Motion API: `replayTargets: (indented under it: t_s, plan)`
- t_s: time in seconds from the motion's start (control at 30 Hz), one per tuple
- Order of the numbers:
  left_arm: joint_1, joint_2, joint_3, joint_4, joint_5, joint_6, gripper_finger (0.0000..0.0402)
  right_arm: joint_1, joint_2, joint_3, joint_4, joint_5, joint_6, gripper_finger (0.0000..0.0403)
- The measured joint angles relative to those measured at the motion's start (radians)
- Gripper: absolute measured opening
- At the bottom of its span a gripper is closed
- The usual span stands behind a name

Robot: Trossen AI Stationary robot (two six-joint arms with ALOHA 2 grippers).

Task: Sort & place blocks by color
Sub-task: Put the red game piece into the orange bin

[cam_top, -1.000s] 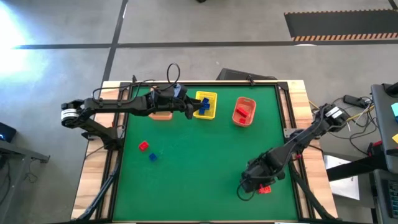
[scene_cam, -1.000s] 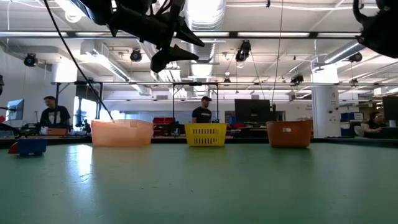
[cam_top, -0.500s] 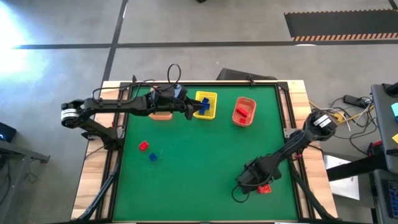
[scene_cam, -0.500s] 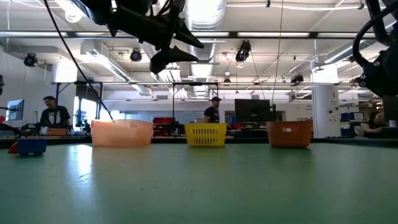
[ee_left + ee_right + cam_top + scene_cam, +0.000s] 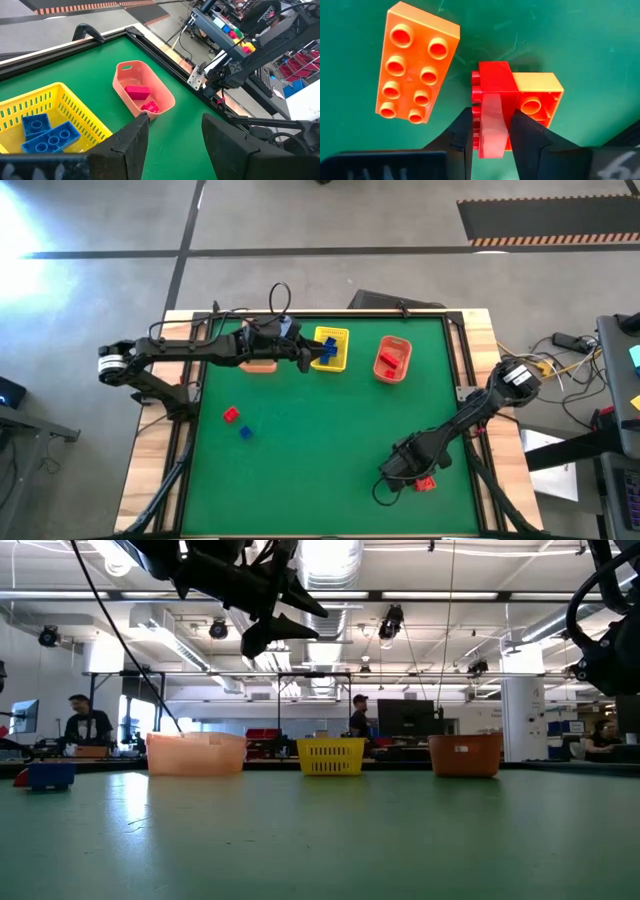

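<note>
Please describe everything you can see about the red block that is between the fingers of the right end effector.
The red block is a small, glossy plastic brick lying on its side on the green table, its studs pointing sideways. The right end effector has one dark finger on each of its long faces; they look closed on it. One face rests against a small orange block lying overturned, hollow underside up. A longer orange block lies nearby, apart, studs up. In the high view it is near the table's front right.

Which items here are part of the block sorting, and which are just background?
Job:
- red block between right claw fingers
- two orange blocks beside it
- loose red block and blue block
- blue blocks in yellow basket
- red blocks in pink basket
- left claw, open

Background:
- people in the room
- cables off the table
</note>
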Motion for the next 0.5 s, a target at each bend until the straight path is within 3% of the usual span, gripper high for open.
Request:
replayTargets:
  t_s: [0.3, 0.5]
  plan:
    - [0.000, 0.000, 0.000, 0.000, 0.000, 0.000, 0.0167, -0.033, -0.092, 0.015, -0.068, 0.022, -0.002, 0.0082]
    - [0.000, 0.000, 0.000, 0.001, 0.000, -0.001, 0.0167, -0.085, -0.188, 0.017, -0.074, 0.180, -0.013, 0.0087]
